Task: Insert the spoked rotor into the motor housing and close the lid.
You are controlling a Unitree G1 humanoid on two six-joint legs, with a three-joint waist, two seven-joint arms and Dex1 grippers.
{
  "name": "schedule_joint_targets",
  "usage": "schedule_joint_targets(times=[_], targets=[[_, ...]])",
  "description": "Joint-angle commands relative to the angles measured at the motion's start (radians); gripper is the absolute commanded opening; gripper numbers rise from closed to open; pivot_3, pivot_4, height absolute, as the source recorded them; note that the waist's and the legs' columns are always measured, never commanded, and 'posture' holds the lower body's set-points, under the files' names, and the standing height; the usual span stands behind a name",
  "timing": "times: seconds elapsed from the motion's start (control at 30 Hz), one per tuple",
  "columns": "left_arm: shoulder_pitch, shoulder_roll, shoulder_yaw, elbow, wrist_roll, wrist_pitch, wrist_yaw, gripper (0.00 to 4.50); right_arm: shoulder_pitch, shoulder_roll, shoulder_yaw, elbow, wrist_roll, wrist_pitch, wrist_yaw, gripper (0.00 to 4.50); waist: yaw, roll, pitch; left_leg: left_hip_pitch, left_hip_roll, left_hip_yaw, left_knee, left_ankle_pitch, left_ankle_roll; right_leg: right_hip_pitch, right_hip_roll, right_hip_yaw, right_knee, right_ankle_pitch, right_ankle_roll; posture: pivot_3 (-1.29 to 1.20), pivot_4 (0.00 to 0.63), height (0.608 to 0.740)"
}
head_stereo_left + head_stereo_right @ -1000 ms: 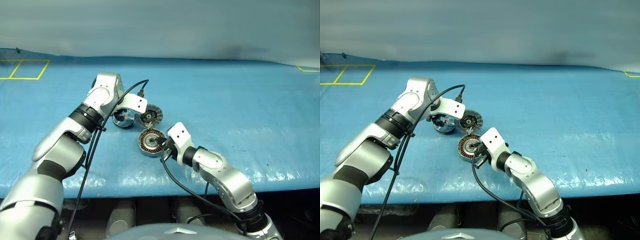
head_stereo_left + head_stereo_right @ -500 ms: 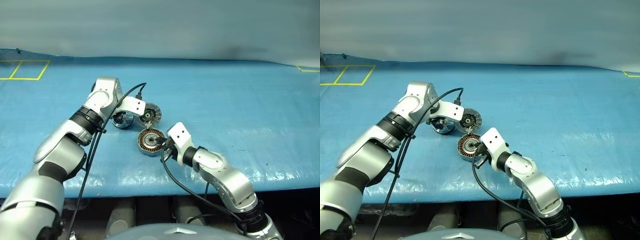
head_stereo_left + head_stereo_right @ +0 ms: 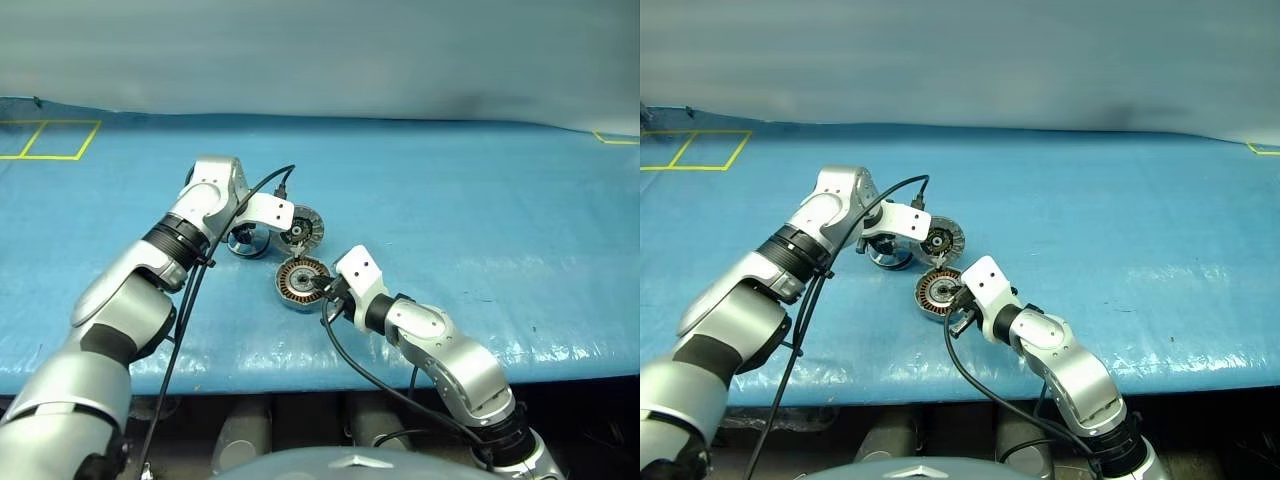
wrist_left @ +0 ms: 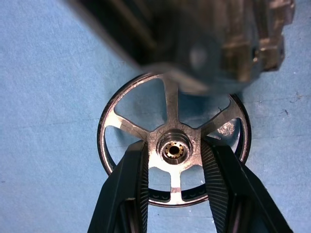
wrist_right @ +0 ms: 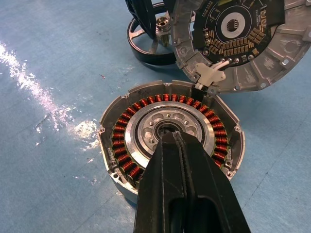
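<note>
- Left gripper (image 4: pixel 173 187) points steeply down over the spoked rotor (image 4: pixel 172 145), its two black fingers (image 4: pixel 127 187) partly open and straddling the hub — whether they press on the hub I cannot tell.
- Rotor lies flat on the blue cloth (image 3: pixel 480 220), hub axis facing up at the wrist camera; the left wrist view shows its spokes and thick rim, which the head views mostly hide behind the wrist.
- Just beside the rotor, the lid (image 3: pixel 302 226) stands tilted open, dark inner face showing, joined to the rim of the motor housing (image 5: pixel 170 141).
- Housing sits flat, copper windings up — right wrist view gives this detail.
- Right gripper (image 5: pixel 181 160), fingers closed together, rests its tip at the housing's pale hub.
</note>
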Motion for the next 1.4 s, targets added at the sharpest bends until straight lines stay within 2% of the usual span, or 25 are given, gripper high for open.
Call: schedule_joint_targets(times=[0.03, 0.23, 0.43, 0.6, 0.67, 0.77, 0.9, 1.07, 1.23, 1.4], targets=[[-0.002, 0.067, 0.023, -0.047, 0.001, -0.03, -0.026, 1.27, -0.013, 0.006, -0.007, -0.032, 0.0, -0.023, -0.002, 0.0, -0.005, 0.0, 0.0, 0.0, 0.0, 0.0, 0.0, 0.0, 0.0, 0.0, 0.0, 0.0, 0.0, 0.0, 0.0, 0.0, 0.15, 0.74], [0.0, 0.229, 0.069, -0.146, 0.002, -0.068, -0.056, 1.27, -0.009, 0.009, -0.006, -0.035, 0.001, -0.023, -0.004, 0.0, -0.017, 0.0, 0.0, 0.0, 0.001, 0.0, -0.001, 0.0, 0.0, -0.001, 0.001, 0.0, 0.001, -0.001, -0.001, 0.0, 0.15, 0.74], [0.112, 0.408, 0.18, -0.396, -0.077, -0.046, -0.161, 1.27, -0.005, 0.016, -0.002, -0.029, 0.002, -0.03, -0.004, 0.0, -0.019, 0.0, 0.0, 0.0, 0.0, 0.0, -0.002, 0.0, 0.0, -0.001, 0.0, 0.0, 0.0, -0.001, -0.001, 0.0, 0.15, 0.74], [0.279, 0.562, 0.259, -0.709, -0.353, 0.108, -0.238, 1.27, -0.001, 0.018, 0.0, -0.027, 0.006, -0.034, 0.001, 0.0, -0.019, 0.0, 0.0, 0.0, 0.001, -0.001, -0.003, 0.0, 0.0, -0.001, 0.0, 0.0, 0.001, -0.002, -0.003, 0.0, 0.15, 0.74], [0.325, 0.589, 0.297, -0.804, -0.472, 0.204, -0.238, 1.27, -0.001, 0.018, 0.002, -0.026, 0.007, -0.033, 0.003, 0.0, -0.015, 0.0, 0.0, 0.0, 0.001, -0.001, -0.003, 0.0, 0.0, -0.001, 0.001, 0.0, 0.001, -0.003, -0.005, 0.0, 0.15, 0.74], [0.392, 0.566, 0.397, -0.888, -0.6, 0.346, -0.228, 1.27, 0.004, 0.012, 0.004, -0.028, 0.008, -0.034, 0.01, 0.0, -0.012, 0.0, 0.0, 0.001, 0.001, -0.001, -0.001, 0.0, 0.0, 0.0, 0.001, 0.0, 0.001, -0.006, -0.009, 0.0, 0.15, 0.74], [0.498, 0.485, 0.554, -0.966, -0.725, 0.506, -0.099, 1.27, 0.032, -0.014, -0.006, -0.043, 0.015, -0.041, 0.028, 0.0, -0.015, 0.0, 0.0, 0.002, 0.001, -0.001, -0.001, 0.0, 0.0, 0.001, 0.001, 0.0, 0.001, -0.006, -0.009, 0.0, 0.15, 0.74], [0.66, 0.255, 0.753, -1.073, -0.885, 0.636, 0.118, 1.27, 0.068, -0.044, -0.031, -0.052, 0.023, -0.055, 0.044, 0.0, -0.015, -0.002, 0.001, 0.002, 0.001, -0.001, -0.002, 0.0, 0.0, 0.001, 0.001, 0.0, 0.001, -0.006, -0.008, 0.0, 0.15, 0.74], [0.843, 0.051, 0.806, -1.12, -0.932, 0.447, 0.31, 1.27, 0.111, -0.041, -0.074, -0.032, 0.024, -0.129, 0.044, 0.0, -0.012, -0.002, 0.001, 0.004, 0.002, 0.0, -0.002, 0.0, 0.0, 0.003, 0.001, 0.0, 0.001, -0.005, -0.008, 0.0, 0.15, 0.74], [0.939, 0.006, 0.73, -1.116, -0.942, 0.368, 0.385, 1.27, 0.162, -0.032, -0.118, -0.023, 0.052, -0.234, 0.08, 0.0, 0.004, -0.002, 0.0, 0.004, 0.001, 0.0, -0.002, 0.001, -0.001, 0.003, 0.0, 0.001, 0.001, -0.005, -0.009, 0.0, 0.15, 0.74]])
